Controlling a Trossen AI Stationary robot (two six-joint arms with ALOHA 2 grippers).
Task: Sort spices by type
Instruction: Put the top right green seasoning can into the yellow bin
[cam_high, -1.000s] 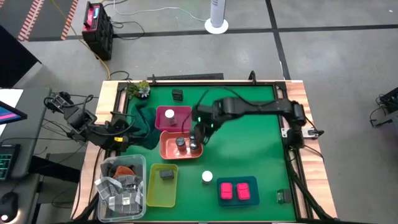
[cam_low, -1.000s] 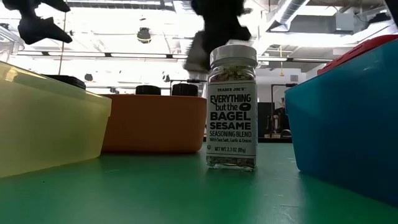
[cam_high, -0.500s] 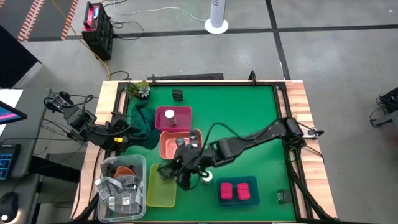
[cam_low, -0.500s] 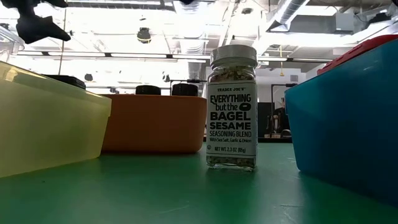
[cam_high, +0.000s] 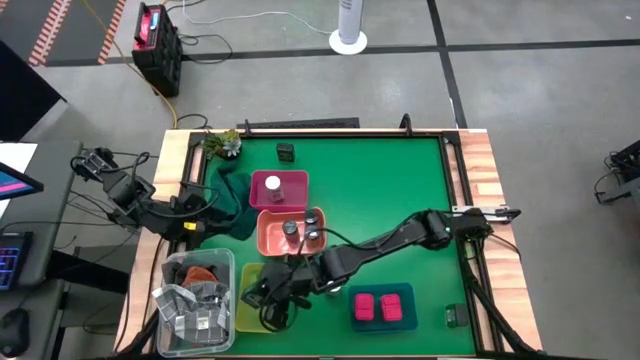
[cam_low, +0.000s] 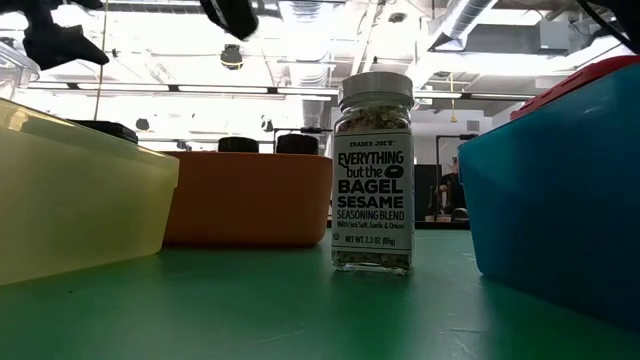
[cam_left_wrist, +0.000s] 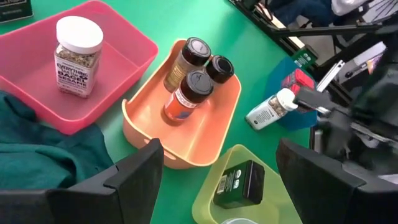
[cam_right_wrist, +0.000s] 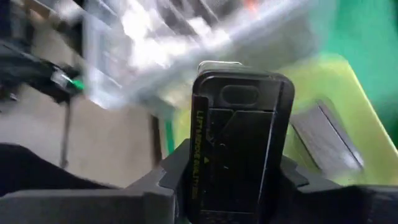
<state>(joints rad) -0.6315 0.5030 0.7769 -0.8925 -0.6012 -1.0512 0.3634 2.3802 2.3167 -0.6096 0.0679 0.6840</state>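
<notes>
Right gripper (cam_high: 272, 298) clamped tight on a dark box (cam_right_wrist: 239, 143), hanging over the yellow tray (cam_high: 246, 312) at table's 7 o'clock, where another dark box (cam_left_wrist: 239, 183) lies. Left gripper (cam_left_wrist: 217, 180) idle, jaws wide, at 9. Next, I'd guess: lower, release inside tray

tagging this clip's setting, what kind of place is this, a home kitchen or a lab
Most likely a robotics lab or workshop, not a kitchen. The green table stands on a bare concrete floor with cables running to a floor box, and the low view shows exposed ceiling ducts above an open hall.
</notes>
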